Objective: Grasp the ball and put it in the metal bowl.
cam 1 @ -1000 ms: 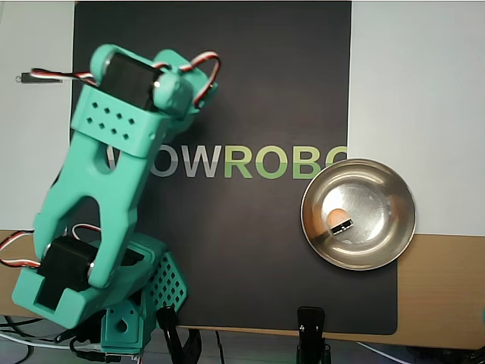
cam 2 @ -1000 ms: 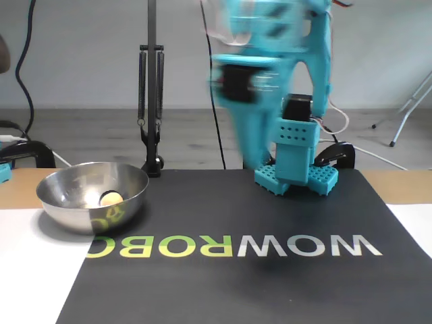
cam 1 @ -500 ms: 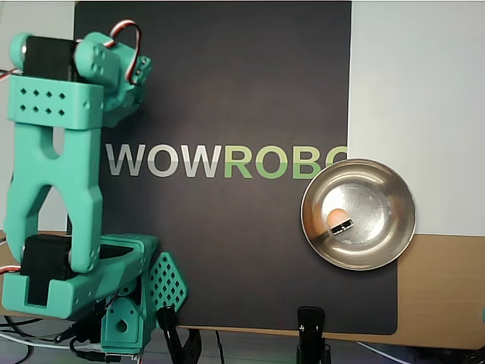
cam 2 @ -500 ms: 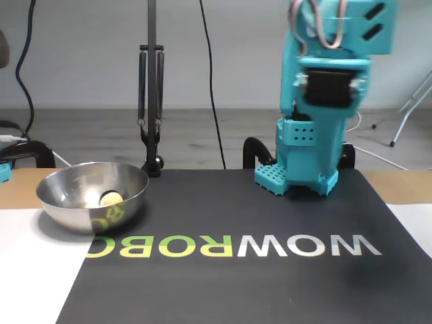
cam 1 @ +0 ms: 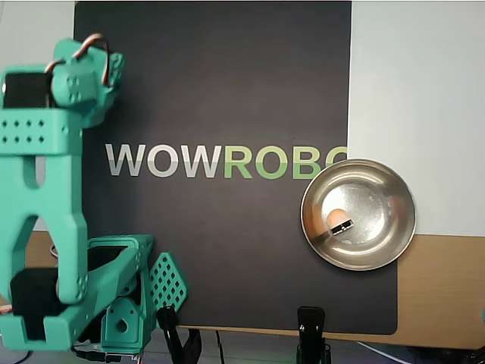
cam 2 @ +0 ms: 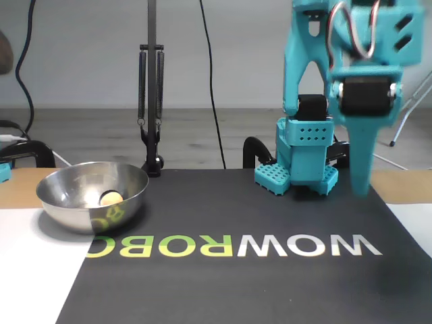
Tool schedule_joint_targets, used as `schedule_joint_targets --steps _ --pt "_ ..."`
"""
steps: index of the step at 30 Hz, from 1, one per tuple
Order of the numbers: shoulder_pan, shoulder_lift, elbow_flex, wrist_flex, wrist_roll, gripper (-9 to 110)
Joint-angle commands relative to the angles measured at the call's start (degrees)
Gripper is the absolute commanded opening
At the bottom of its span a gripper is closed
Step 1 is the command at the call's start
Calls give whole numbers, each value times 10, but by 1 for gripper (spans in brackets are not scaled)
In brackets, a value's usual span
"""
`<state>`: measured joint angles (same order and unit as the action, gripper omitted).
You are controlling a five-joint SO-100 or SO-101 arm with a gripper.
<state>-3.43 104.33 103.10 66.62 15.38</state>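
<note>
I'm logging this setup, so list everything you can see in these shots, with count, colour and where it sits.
ball: one, tan, inside the metal bowl.
metal bowl: one, silver, on the mat's edge, right side in the overhead view.
mat: one, black with WOWROBO lettering, covering the table's middle.
table: one, white and wood-coloured, under everything.
lamp stand: one, black, behind the bowl in the fixed view.
arm: one, teal, far from the bowl.
end effector: one, teal, pointing down; open or shut unclear.

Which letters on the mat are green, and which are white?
On the mat, "ROBO" beside the bowl is green; "WOW" is white.
</note>
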Motion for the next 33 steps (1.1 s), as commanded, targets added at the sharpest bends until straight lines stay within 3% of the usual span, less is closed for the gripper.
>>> schedule_joint_targets --steps 1,13,25,33 --pt "-7 100 98 -67 -1 0" --pt "-11 455 387 -232 -4 0" --pt "10 843 623 -270 -4 0" --pt "28 911 704 -294 -4 0"
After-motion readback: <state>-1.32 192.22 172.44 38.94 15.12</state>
